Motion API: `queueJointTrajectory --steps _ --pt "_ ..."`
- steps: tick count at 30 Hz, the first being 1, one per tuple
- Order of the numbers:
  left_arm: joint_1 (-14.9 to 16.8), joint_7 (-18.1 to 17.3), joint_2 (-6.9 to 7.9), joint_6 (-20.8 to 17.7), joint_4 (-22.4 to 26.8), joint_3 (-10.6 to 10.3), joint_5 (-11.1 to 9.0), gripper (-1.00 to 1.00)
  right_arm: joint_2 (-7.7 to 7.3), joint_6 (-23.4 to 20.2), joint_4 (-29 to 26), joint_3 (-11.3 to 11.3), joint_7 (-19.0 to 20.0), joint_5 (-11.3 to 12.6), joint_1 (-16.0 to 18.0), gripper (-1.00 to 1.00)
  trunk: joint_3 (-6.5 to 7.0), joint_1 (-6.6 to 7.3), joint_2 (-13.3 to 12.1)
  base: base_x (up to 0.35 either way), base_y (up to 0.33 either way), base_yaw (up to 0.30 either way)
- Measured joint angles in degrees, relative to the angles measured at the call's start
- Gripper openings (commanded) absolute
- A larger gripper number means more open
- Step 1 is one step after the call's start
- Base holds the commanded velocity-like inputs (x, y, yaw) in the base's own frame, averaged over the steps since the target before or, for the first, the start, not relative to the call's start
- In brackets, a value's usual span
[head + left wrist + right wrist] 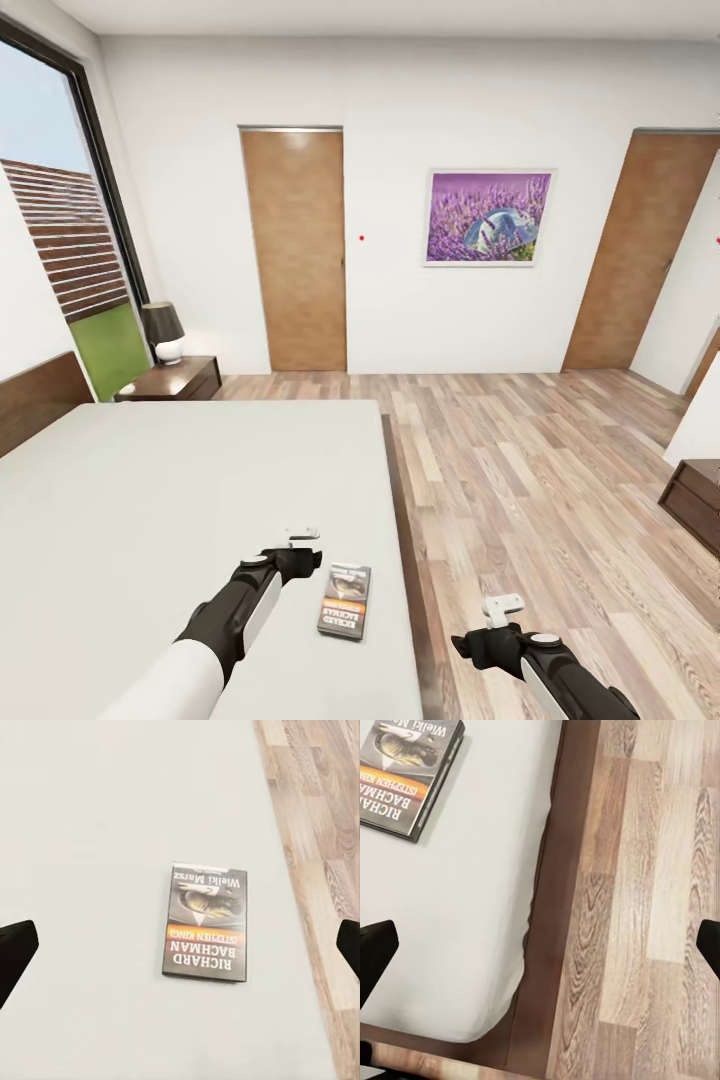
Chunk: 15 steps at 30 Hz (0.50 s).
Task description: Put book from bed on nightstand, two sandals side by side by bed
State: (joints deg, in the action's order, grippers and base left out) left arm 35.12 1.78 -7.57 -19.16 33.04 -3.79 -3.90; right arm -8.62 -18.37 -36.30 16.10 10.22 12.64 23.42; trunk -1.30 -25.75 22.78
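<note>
**Book on the bed corner, left gripper beside it, nothing gripped**

Book lies flat on the white mattress, near the bed's foot-end corner on the side facing the open floor. Cover up: grey-dark picture, orange band across the middle. In the left wrist view the book sits between the two dark fingertips, clear mattress all round it, touching neither.

Left gripper hangs over the mattress just beside the book, on the side away from the bed edge. Fingers spread wide, holding nothing.

Right gripper hangs off the bed, above the plank floor, near the dark frame rail. Right wrist view: fingertips far apart, empty; below them the rounded mattress corner, the brown frame and floorboards, with the book off to one corner of the picture.

Nightstand stands by the headboard at the far side of the bed, below the tall window, well apart from the book. A lamp with a dark shade sits on it.

Far wall: two brown doors, lavender picture between them. Part of a dark drawer cabinet is on the robot's right.
</note>
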Motion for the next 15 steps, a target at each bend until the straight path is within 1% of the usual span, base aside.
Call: queueJointTrajectory --steps 4,15 --pt "0.0 0.0 -0.02 0.0 0.0 0.0 0.0 1.00 0.00 0.0 0.0 0.0 0.0 -0.1 0.0 1.00 0.00 0.00 0.0 -0.010 -0.107 0.000" --pt "-0.1 0.0 -0.08 0.1 0.0 0.0 0.0 1.00 0.00 0.0 0.0 0.0 0.0 -0.2 0.0 1.00 0.00 0.00 0.0 -0.002 -0.048 0.000"
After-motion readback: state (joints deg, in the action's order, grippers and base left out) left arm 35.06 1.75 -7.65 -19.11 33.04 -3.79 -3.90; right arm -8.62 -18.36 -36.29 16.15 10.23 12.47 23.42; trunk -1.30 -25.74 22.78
